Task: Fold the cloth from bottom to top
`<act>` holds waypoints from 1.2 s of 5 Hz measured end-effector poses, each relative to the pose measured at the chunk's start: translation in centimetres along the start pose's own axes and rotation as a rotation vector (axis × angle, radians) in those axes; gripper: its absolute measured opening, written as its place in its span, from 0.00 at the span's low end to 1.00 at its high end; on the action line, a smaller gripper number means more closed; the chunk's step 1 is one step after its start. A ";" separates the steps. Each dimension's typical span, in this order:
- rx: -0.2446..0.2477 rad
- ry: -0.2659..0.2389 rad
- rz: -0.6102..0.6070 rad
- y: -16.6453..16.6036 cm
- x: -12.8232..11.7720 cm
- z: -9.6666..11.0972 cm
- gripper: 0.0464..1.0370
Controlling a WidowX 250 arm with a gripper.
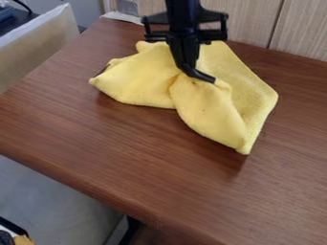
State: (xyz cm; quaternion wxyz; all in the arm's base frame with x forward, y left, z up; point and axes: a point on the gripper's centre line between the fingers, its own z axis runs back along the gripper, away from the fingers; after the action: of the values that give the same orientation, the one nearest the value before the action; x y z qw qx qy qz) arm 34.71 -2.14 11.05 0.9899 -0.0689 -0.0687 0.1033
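Observation:
The black gripper (203, 77) hangs from the top edge over the upper middle of the table, its fingers shut on the yellow cloth (207, 107). The cloth lies crumpled, with folds gathered at the fingertips. One corner points left, another points down toward the front, and a broad flap spreads to the right of the gripper. Part of the cloth behind the fingers is hidden by the arm.
The brown wooden table (127, 158) has its front edge running from the left down to the bottom middle. A pale wood-panelled wall (300, 33) stands behind it. A beige panel (38, 45) is at the upper left.

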 end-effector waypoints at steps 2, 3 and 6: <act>0.019 0.033 -0.019 0.2 0.9 -1.5 0.46; 0.018 0.034 -0.015 0.2 0.8 -1.5 0.78; 0.016 -0.061 -0.064 0.5 0.4 4.3 0.97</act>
State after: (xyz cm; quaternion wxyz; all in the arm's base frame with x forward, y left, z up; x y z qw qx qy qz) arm 34.34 -1.03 15.22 0.9907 -0.0555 -0.1002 0.0740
